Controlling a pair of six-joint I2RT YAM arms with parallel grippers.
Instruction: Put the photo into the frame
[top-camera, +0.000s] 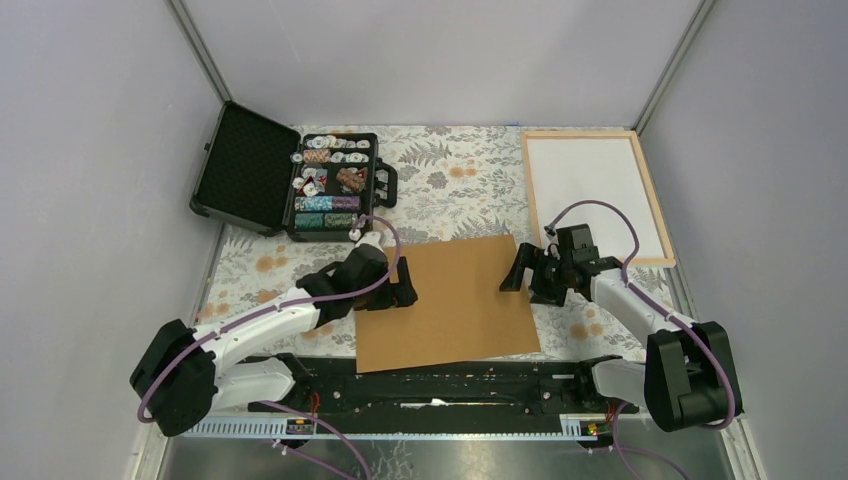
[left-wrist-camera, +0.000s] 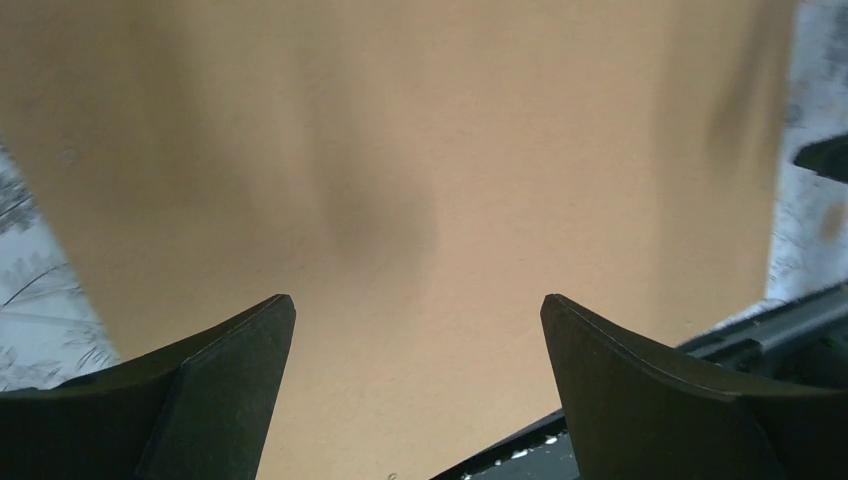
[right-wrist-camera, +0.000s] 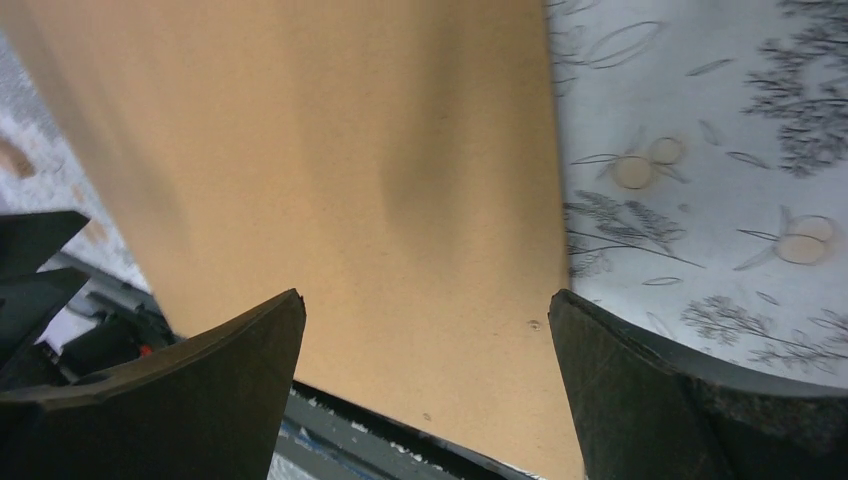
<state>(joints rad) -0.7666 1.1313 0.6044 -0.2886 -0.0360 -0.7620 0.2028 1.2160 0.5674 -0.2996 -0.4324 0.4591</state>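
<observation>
Left hand (left-wrist-camera: 418, 335) spread, right hand (right-wrist-camera: 427, 330) spread, both low over cardboard board (top-camera: 450, 300); frame (top-camera: 580, 132) beyond right hand.

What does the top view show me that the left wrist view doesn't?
Only the top view: the frame, white inside, far right; the open chip case, far left; the right gripper at the board's right edge. Only the left wrist: a close look between the open left gripper, nothing held. Both: the board and the floral cloth.
</observation>
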